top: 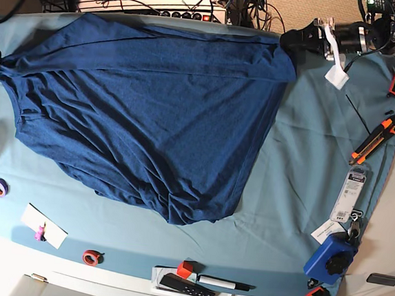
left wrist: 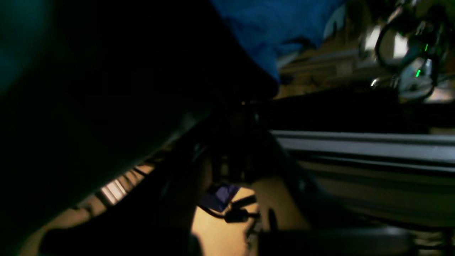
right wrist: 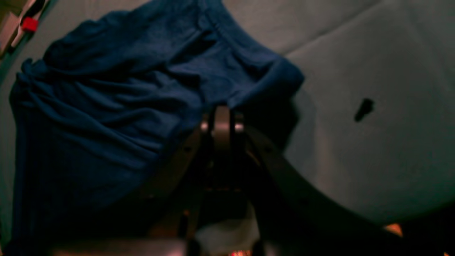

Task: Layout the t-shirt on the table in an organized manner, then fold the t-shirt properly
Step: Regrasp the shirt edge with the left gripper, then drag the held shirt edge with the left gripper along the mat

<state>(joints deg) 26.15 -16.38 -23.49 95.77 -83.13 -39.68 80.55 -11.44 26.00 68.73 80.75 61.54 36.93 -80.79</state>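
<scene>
Dark finger frames of the right gripper [right wrist: 222, 115] fill the bottom of the right wrist view, jaws shut together on a bunched fold of the t-shirt [right wrist: 117, 103]; the pinched cloth itself is lost in shadow behind the tips. From there the shirt spreads in ripples over the table [right wrist: 373, 64], its lower part fading into blur. A small dark mark [right wrist: 363, 108] lies on the cloth beside the shirt, too soft to identify.

In the left wrist view the left gripper [left wrist: 245, 103] is only a black mass; its jaws are closed, and blue fabric [left wrist: 277, 32] hangs right above it, but whether the tips clamp it is too dark to tell. Everything else there is smeared.

In the base view the shirt [top: 145, 116] lies wide over the table's [top: 297, 198] far half, one corner at the left arm [top: 318, 37], the opposite corner reaching the frame edge, where the right arm is almost wholly cut off. An orange knife [top: 375, 139] lies well clear of the shirt.
</scene>
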